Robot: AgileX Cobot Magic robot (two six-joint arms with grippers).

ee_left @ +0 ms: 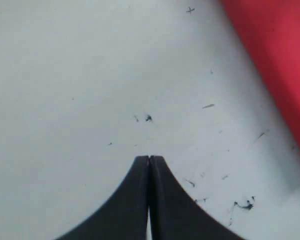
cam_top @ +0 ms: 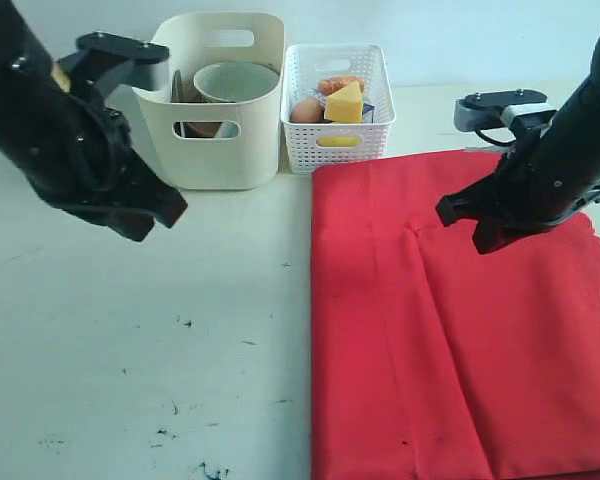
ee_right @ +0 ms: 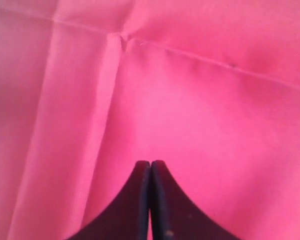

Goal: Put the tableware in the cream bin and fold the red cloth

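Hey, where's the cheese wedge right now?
In the exterior view, the cheese wedge sits in the white lattice basket at the back, just right of the cream bin.

red cloth [cam_top: 430, 340] cropped bottom and right, cream bin [cam_top: 230, 150] contents mostly hidden

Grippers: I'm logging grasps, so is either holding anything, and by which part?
Nothing is held. The left gripper is shut empty over the table, the right gripper shut empty over the red cloth.
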